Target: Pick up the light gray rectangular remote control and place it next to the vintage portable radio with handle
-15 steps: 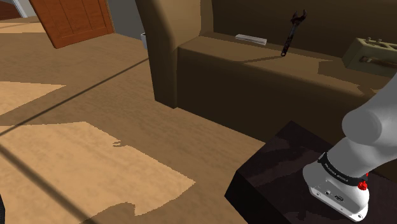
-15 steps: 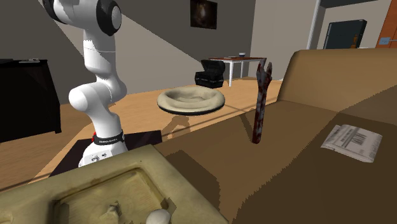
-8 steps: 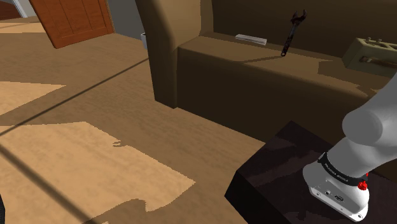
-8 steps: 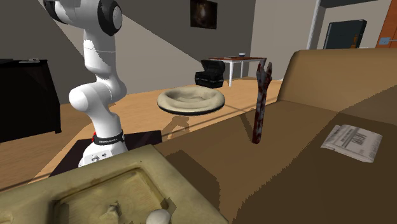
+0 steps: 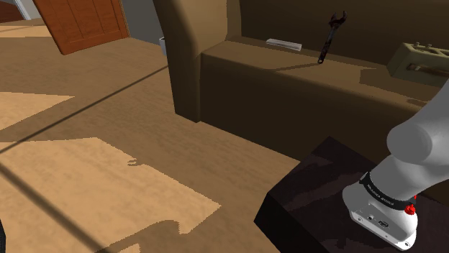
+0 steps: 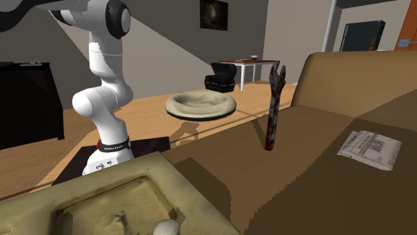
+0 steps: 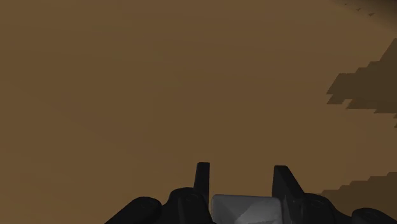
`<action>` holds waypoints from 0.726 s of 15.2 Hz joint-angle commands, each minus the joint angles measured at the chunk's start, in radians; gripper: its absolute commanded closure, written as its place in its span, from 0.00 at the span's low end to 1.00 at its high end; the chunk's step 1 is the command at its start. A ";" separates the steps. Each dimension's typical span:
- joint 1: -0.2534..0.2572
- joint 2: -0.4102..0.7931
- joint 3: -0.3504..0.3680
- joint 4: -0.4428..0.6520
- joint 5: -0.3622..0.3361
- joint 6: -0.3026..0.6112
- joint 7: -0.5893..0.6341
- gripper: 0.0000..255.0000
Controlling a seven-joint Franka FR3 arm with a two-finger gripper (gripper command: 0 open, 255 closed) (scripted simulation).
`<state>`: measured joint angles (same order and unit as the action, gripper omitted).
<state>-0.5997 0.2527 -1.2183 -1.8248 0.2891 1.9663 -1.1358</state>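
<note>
Fig.: no legible text anywhere. Black band (image 5: 385,192) round foot of white arm (image 6: 101,73) carries white lettering, too small to read in shoulder or 2nd ext. view. Light grey remote (image 6: 369,149), lying on brown sofa seat (image 6: 301,180), shows rows of dark marks; none readable.

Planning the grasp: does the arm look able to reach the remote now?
Probably yes: the remote lies flat and uncovered on the sofa seat, and the wrench stands apart from it. It is far from the stand, though.
</note>
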 commanded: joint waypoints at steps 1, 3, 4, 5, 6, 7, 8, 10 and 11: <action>-0.005 0.007 0.005 -0.021 0.009 0.023 -0.009 1.00; -0.012 0.018 0.014 -0.040 0.022 0.046 -0.018 1.00; -0.015 0.022 0.017 -0.046 0.027 0.054 -0.021 1.00; -0.015 0.022 0.017 -0.046 0.027 0.054 -0.021 1.00; -0.015 0.022 0.017 -0.046 0.027 0.054 -0.021 1.00; -0.015 0.022 0.017 -0.046 0.027 0.054 -0.021 1.00; -0.015 0.022 0.017 -0.046 0.027 0.054 -0.021 1.00; -0.015 0.022 0.017 -0.046 0.027 0.054 -0.021 1.00; -0.015 0.022 0.017 -0.046 0.027 0.054 -0.021 1.00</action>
<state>-0.6147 0.2743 -1.2010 -1.8709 0.3161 2.0196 -1.1570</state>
